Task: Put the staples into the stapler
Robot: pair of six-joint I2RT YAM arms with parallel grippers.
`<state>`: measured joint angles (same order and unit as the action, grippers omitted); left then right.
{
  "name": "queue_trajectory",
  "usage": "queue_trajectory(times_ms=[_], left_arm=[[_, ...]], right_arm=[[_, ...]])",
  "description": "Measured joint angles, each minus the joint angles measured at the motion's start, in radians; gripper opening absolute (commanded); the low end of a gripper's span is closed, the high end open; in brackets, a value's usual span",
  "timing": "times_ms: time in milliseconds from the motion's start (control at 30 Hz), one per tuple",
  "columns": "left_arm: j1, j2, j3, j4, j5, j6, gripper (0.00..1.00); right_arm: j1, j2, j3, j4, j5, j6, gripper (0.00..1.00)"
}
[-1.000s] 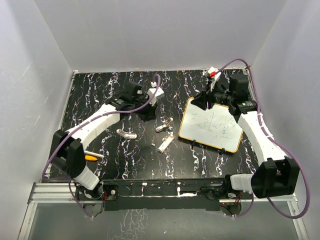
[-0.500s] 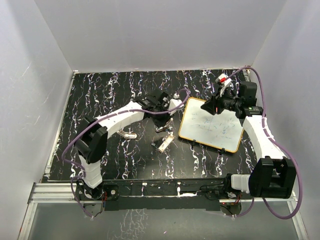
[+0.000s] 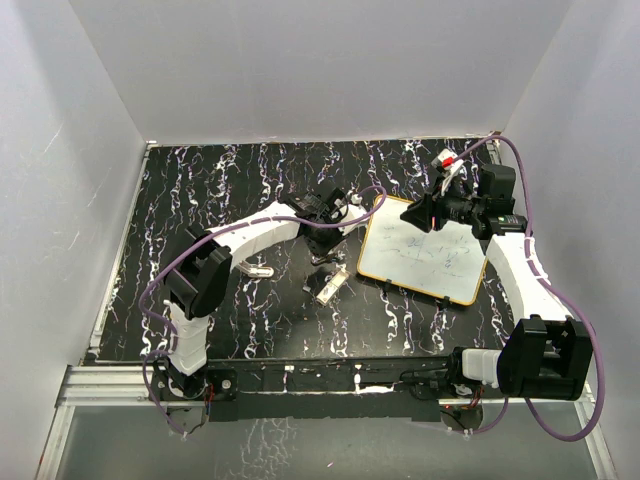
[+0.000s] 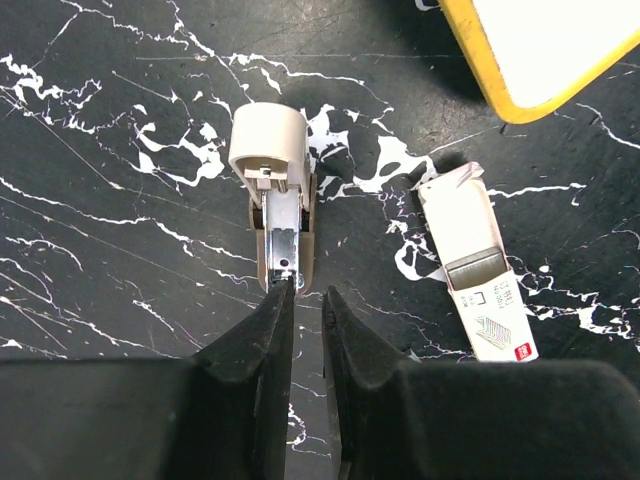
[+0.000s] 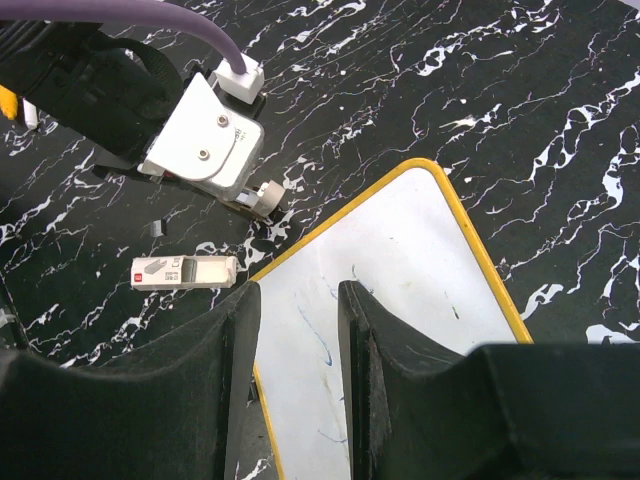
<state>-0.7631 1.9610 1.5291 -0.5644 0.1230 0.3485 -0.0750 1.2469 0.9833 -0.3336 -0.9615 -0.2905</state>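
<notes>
Swung in from the left since a second ago, hovering with left end effector [image 4: 300, 300] pinched together, empty, at the tip of the stapler [image 4: 275, 215], staples [image 4: 475, 265] just beside on the tabletop [image 4: 100, 120], right end effector [image 5: 297, 300] parted above the whiteboard [image 5: 400, 260]; could knock stapler or staples askew if lowered thus

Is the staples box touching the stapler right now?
Apart. The left wrist view shows a strip of black table between the stapler and the staples box, which lies to its right.
</notes>
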Motion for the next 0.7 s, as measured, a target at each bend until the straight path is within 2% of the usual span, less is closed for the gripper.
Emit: queue_trajectory(times_ms=[700], left_arm=[[0.000,0.084,0.082,-0.074,-0.034,0.007,0.00]], right_arm=[[0.000,-0.003,-0.019,0.002,-0.023,0.001,0.40]])
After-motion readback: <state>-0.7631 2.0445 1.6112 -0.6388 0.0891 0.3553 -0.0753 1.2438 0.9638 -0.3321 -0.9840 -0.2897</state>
